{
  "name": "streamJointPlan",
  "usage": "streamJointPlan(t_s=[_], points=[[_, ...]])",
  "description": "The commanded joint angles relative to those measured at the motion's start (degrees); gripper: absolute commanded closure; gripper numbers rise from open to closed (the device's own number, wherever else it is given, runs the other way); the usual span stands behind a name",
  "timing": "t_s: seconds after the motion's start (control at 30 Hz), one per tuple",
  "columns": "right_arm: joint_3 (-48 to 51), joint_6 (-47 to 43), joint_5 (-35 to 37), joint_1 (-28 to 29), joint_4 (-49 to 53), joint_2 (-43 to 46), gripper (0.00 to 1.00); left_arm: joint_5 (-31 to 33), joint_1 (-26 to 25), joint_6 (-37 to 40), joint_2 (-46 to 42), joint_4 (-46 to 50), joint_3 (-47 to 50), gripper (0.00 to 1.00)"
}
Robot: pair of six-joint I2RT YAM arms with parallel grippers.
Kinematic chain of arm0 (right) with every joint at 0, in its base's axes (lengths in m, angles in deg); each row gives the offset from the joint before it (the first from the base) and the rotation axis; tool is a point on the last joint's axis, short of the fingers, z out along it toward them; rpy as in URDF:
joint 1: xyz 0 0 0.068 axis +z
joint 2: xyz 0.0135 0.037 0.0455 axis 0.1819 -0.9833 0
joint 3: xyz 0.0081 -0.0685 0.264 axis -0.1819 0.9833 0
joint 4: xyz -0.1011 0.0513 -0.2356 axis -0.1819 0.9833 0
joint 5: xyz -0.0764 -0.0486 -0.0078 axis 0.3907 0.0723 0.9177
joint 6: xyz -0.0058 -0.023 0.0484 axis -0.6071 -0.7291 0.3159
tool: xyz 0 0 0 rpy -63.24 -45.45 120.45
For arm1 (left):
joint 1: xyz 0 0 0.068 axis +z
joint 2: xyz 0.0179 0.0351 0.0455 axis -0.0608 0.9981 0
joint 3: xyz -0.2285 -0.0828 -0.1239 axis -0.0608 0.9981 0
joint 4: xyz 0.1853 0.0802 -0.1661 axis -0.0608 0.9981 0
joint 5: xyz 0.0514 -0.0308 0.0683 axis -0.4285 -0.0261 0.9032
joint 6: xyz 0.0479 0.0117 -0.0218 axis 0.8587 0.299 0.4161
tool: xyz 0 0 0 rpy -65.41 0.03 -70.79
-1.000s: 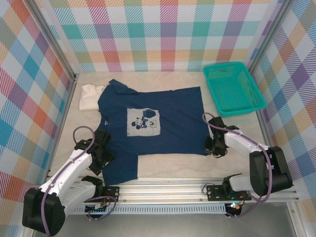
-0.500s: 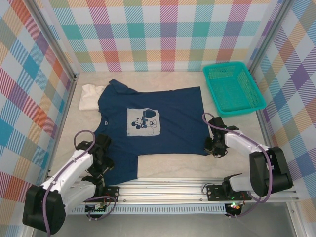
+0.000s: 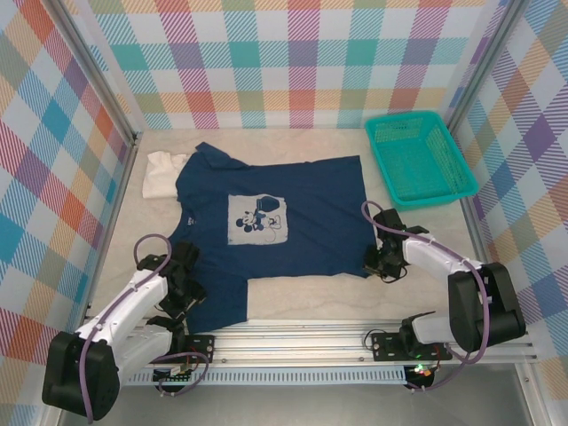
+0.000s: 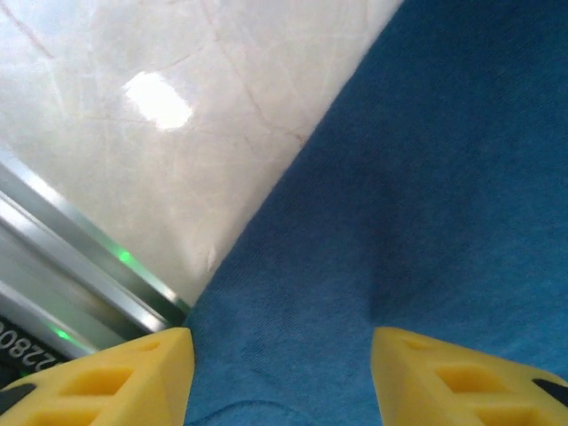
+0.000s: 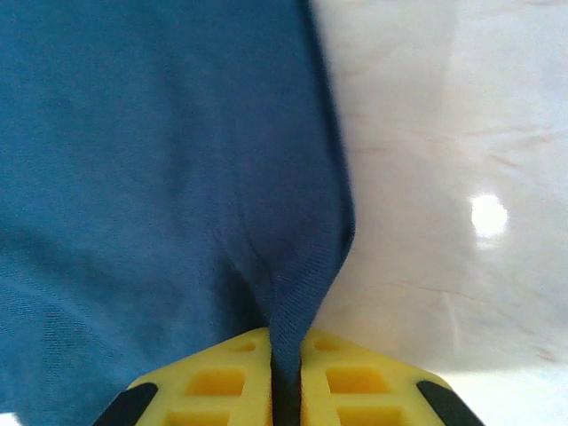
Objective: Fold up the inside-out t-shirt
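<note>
Right wrist view: the right fingers (image 5: pixel 253 373) are pinched shut on a raised fold at the corner of the shirt (image 5: pixel 133 160). Left wrist view: the left fingers (image 4: pixel 444 377) stand half apart over the shirt's edge, beside bare counter (image 4: pixel 133 177). Top view: the shirt lies flat mid-counter, print up. Since a second ago the left fingers have narrowed and drawn nearer the rail, and the gripped corner has shifted slightly left.
</note>
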Motion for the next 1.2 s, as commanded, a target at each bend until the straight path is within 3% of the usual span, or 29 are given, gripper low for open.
streamJointPlan(t_s=[0.0,0.27,0.5,0.73,1.03,1.17], points=[[-1.19,-0.52,-4.66,0.34,-2.85,-0.25,0.87,-0.29,1.28,0.62,-1.29,-1.69,1.16,0.46],[-1.22,-0.56,-4.52,0.35,-2.33,1.32,0.87,7.46,2.21,2.36,3.24,-3.27,-0.33,0.42],[-1.17,-0.6,-2.82,0.36,-1.68,1.45,0.9,6.15,4.42,5.9,8.62,-6.36,-0.4,0.43],[-1.51,-0.43,-2.44,0.37,-1.44,1.09,0.95,2.52,5.1,6.87,9.42,-9.48,1.11,0.69],[-1.7,-0.29,-1.61,0.35,-1.88,1.98,1.0,0.87,5.12,7.62,4.28,-10.32,2.03,1.0],[-2.17,-1.24,-2.02,0.36,-2.46,3.56,1.0,1.25,5.13,8.66,0.55,-10.05,0.7,1.0]])
